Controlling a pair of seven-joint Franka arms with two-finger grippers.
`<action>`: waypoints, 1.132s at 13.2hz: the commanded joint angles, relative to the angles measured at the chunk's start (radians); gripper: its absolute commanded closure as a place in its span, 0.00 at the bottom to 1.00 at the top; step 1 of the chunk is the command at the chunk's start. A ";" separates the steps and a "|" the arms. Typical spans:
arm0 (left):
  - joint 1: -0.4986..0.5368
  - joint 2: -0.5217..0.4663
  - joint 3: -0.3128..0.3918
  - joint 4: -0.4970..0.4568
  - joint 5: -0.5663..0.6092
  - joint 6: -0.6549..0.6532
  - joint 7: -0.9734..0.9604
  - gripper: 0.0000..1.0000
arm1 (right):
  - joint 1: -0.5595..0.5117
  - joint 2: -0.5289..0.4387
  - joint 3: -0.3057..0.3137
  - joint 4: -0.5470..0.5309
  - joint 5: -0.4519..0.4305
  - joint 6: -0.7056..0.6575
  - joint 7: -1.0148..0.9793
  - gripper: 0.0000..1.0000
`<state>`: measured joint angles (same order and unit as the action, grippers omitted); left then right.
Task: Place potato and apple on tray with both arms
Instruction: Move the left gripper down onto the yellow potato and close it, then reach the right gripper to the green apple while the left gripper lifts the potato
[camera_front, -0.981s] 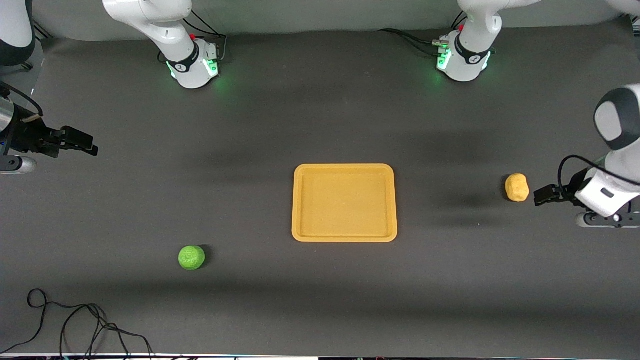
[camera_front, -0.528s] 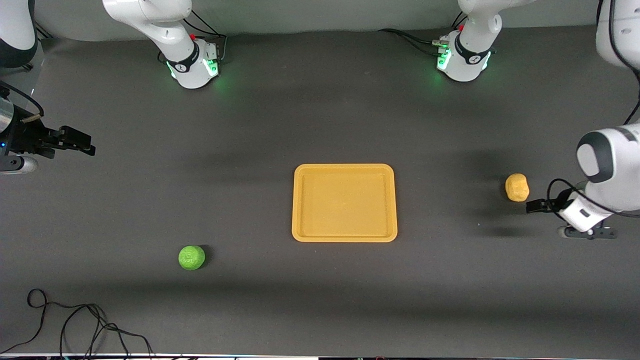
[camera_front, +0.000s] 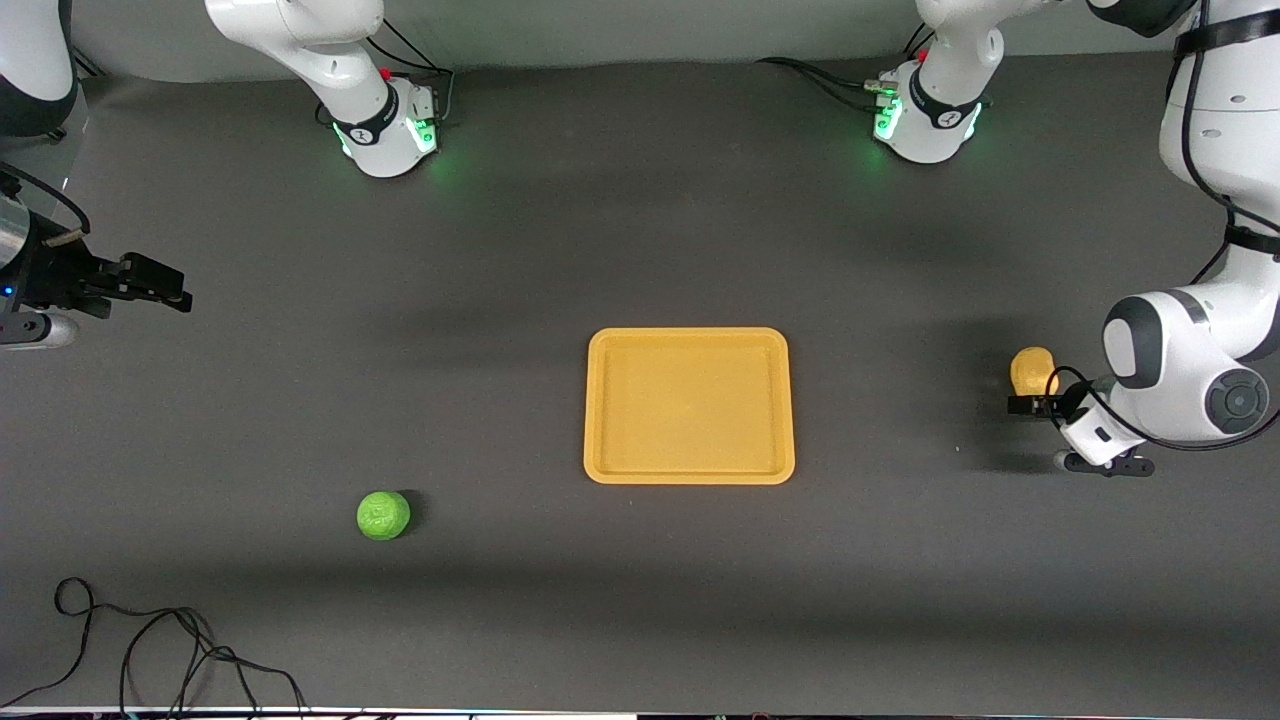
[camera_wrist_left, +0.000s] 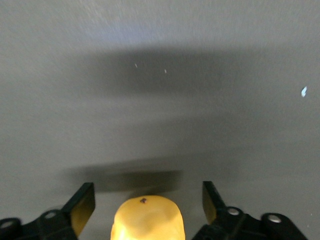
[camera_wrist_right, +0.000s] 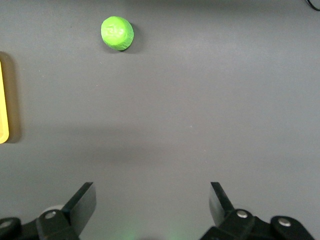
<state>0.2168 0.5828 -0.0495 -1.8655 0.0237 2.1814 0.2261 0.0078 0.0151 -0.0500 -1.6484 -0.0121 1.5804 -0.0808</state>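
Note:
The yellow-tan potato (camera_front: 1032, 368) lies on the dark mat toward the left arm's end of the table. My left gripper (camera_front: 1024, 405) is open and low at it. In the left wrist view the potato (camera_wrist_left: 148, 220) sits between the two fingers with a gap on each side, and the gripper (camera_wrist_left: 146, 192) is not touching it. The green apple (camera_front: 383, 515) lies nearer to the camera than the tray (camera_front: 689, 400), toward the right arm's end. My right gripper (camera_front: 165, 285) is open and empty, far from the apple (camera_wrist_right: 117, 33). Its own view shows the gripper (camera_wrist_right: 152, 192) over bare mat.
The tray's edge shows in the right wrist view (camera_wrist_right: 3, 120). A loose black cable (camera_front: 150, 650) lies at the mat's near corner by the right arm's end. The two green-lit bases (camera_front: 385, 130) (camera_front: 925, 120) stand along the farthest edge.
My left arm has swung in and lowered, bringing its open gripper from beside the potato to around it. The right gripper has barely moved. Potato, apple and tray stay put.

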 joint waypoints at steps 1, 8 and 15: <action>-0.007 -0.024 0.002 0.040 -0.002 -0.125 0.024 0.53 | 0.000 0.017 0.004 0.030 0.003 -0.019 -0.008 0.00; -0.016 -0.017 0.007 0.089 0.044 -0.270 0.010 0.77 | 0.079 0.017 0.004 0.029 0.011 -0.008 0.088 0.00; -0.011 -0.046 0.000 0.088 0.059 -0.422 0.027 0.01 | 0.136 0.078 0.003 0.080 0.021 0.062 0.128 0.00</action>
<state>0.2152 0.5603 -0.0471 -1.7617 0.0731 1.7935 0.2370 0.1485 0.0396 -0.0431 -1.6431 -0.0043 1.6341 0.0404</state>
